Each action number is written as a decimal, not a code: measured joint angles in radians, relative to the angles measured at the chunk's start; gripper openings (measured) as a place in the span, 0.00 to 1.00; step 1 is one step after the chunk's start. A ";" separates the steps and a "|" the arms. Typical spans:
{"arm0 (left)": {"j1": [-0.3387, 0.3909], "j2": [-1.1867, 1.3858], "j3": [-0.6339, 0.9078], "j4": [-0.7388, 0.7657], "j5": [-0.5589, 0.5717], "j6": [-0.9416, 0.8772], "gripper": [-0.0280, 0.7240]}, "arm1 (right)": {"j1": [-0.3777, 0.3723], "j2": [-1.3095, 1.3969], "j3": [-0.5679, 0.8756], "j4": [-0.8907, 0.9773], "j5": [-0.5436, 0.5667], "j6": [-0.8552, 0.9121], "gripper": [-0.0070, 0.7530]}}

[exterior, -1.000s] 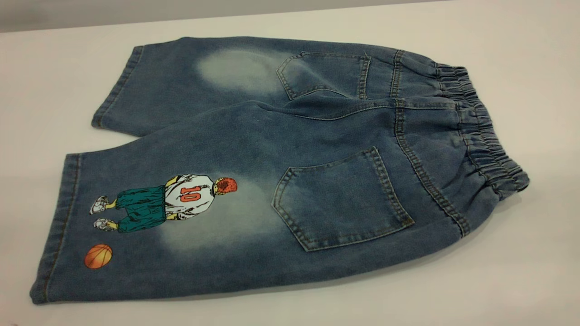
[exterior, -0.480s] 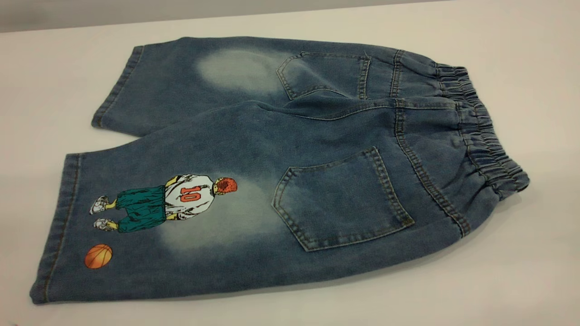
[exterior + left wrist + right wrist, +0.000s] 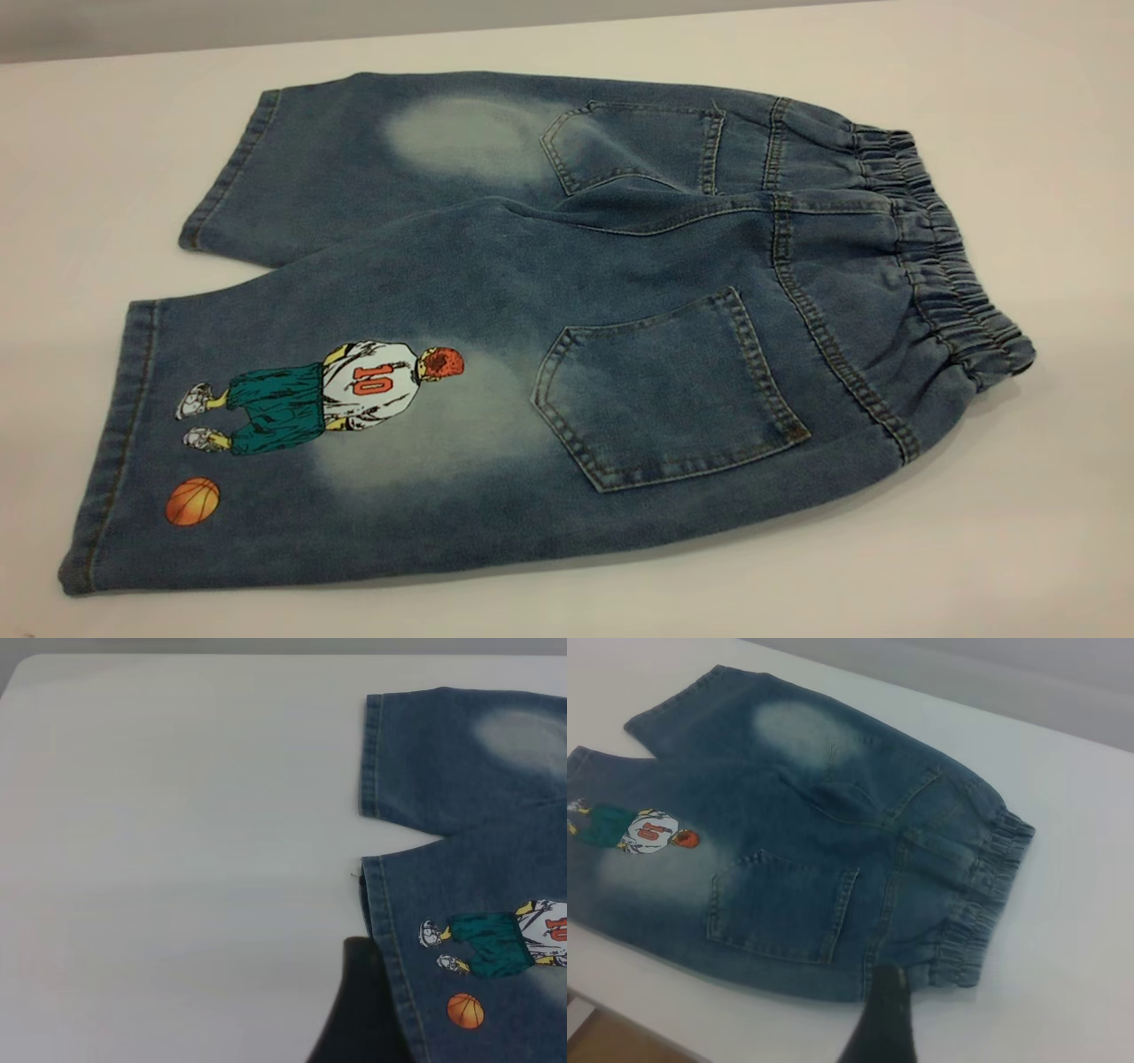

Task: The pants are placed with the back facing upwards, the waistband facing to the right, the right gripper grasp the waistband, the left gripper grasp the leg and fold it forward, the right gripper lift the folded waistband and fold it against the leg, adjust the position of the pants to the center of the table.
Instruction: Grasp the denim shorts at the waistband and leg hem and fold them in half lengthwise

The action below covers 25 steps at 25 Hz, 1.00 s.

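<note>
The pants (image 3: 549, 328) lie flat on the table (image 3: 1019, 532), back pockets up. Their ruffled waistband (image 3: 948, 257) points right. The leg (image 3: 292, 416) with the number 10 player print is the nearer one, and the plain leg (image 3: 354, 159) lies behind it. Neither gripper shows in the exterior view. In the left wrist view a dark part of my left gripper (image 3: 354, 1019) hangs just outside the printed leg's hem (image 3: 379, 930), near the orange ball print (image 3: 465, 1010). In the right wrist view a dark part of my right gripper (image 3: 884, 1019) sits at the pants' near edge, beside the waistband's (image 3: 983, 895) near corner.
Bare white table cloth surrounds the pants on all sides. The table's far edge (image 3: 354, 40) runs behind the plain leg. In the right wrist view the table's near edge (image 3: 620, 1014) drops off to a brown floor.
</note>
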 joint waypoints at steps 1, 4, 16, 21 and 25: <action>0.000 0.000 0.000 0.000 0.000 0.000 0.71 | 0.000 0.000 0.000 0.005 0.000 0.000 0.78; 0.000 0.000 0.000 0.000 0.000 0.000 0.71 | 0.000 0.000 0.001 0.015 -0.002 -0.002 0.78; 0.000 0.121 -0.051 0.000 -0.071 -0.006 0.71 | 0.001 0.013 -0.034 -0.010 -0.100 0.115 0.78; 0.000 0.300 -0.159 -0.006 -0.182 -0.031 0.71 | 0.001 0.173 -0.099 -0.004 -0.213 0.152 0.78; 0.000 0.476 -0.242 -0.036 -0.253 -0.031 0.71 | 0.001 0.340 -0.162 0.024 -0.247 0.152 0.78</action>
